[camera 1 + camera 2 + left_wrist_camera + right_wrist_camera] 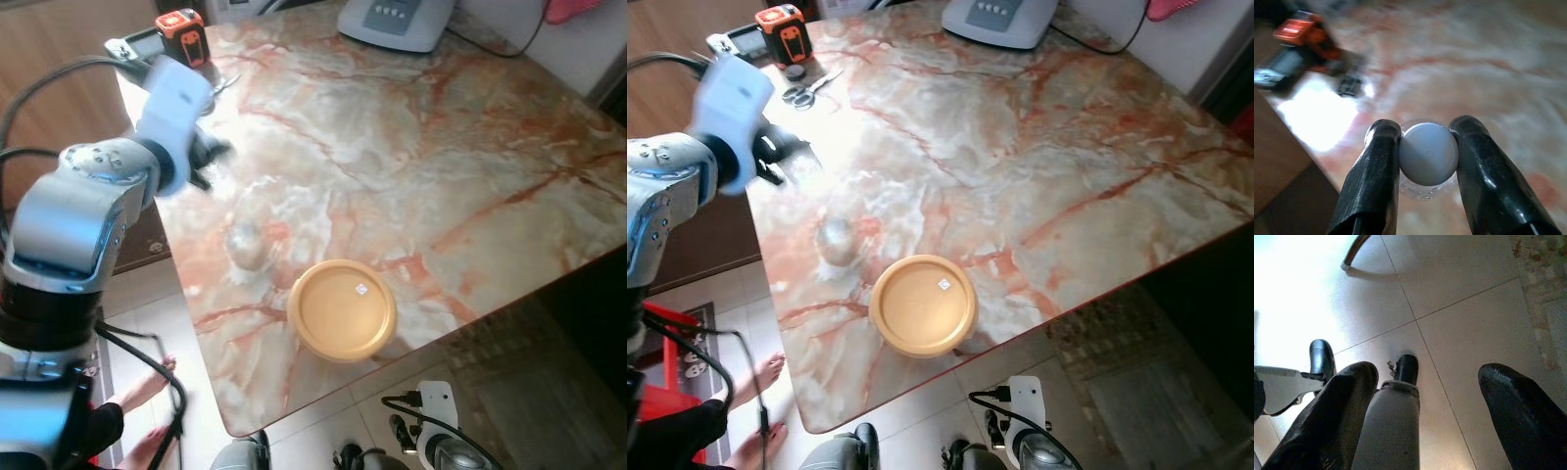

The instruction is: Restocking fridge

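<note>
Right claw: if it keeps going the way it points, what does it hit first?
Probably the tiled floor. The right claw hangs open and points down at it; the robot's own leg shows close beside that line, depth unclear.

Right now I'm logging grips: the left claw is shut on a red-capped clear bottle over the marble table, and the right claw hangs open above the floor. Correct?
Not quite: the cap is white, not red. The left wrist view shows the left claw shut on a white-capped clear bottle over the marble table. The right claw does hang open above the tiled floor.
</note>
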Robot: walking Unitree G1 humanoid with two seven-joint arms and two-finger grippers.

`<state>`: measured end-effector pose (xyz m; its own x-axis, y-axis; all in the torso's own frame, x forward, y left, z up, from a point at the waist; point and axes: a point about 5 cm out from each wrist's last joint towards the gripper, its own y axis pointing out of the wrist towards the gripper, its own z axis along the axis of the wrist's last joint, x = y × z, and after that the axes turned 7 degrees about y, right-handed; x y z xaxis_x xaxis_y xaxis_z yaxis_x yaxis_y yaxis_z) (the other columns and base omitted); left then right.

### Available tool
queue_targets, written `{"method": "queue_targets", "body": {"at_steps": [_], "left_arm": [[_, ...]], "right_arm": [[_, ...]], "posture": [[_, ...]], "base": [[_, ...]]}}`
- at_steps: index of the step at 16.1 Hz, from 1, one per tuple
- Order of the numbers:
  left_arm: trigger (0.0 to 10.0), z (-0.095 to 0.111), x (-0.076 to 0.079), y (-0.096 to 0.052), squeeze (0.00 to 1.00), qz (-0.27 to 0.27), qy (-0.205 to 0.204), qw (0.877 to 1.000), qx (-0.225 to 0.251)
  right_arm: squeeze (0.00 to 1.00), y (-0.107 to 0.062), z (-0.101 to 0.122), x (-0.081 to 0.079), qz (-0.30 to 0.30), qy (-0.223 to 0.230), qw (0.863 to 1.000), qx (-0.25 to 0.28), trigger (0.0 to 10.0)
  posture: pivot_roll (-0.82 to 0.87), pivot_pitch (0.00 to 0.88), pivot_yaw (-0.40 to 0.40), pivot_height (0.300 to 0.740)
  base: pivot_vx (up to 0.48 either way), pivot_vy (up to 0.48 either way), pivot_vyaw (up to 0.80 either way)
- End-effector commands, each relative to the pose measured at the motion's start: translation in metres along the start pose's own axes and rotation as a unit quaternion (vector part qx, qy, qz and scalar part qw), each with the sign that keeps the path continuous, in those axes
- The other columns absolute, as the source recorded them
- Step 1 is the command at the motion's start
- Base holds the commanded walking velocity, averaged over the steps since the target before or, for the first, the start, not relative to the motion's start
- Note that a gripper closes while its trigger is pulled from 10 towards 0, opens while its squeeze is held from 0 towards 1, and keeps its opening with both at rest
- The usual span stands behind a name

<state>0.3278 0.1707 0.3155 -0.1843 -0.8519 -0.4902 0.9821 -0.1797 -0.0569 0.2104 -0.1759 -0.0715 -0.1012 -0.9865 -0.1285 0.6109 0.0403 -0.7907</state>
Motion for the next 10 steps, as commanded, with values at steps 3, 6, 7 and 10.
{"method": "queue_targets", "body": {"at_steps": [3,6,7,10], "left_arm": [[10.0,0.003,-0.008,-0.012,0.00,0.104,-0.006,0.993,0.049],[10.0,0.000,-0.009,-0.019,0.00,0.169,0.011,0.982,0.079],[10.0,-0.006,-0.004,-0.023,0.00,0.197,0.051,0.974,0.097],[10.0,-0.019,0.007,-0.028,0.00,0.219,0.044,0.969,0.103]], "right_arm": [[0.00,-0.002,-0.011,0.005,-0.008,0.006,1.000,-0.017,10.0],[0.00,-0.002,-0.011,0.006,-0.009,0.004,1.000,-0.016,10.0],[0.00,-0.002,-0.010,0.007,-0.010,0.003,1.000,-0.015,10.0],[0.00,-0.002,-0.010,0.008,-0.010,0.002,1.000,-0.014,10.0]], "posture": [[0.16,0.209,-0.074,0.740],[0.16,0.207,-0.079,0.740],[0.15,0.205,-0.080,0.740],[0.15,0.203,-0.080,0.740]], "base": [[0.000,0.000,0.00],[0.000,0.000,0.00],[0.000,0.000,0.00],[0.000,0.000,0.00]]}}
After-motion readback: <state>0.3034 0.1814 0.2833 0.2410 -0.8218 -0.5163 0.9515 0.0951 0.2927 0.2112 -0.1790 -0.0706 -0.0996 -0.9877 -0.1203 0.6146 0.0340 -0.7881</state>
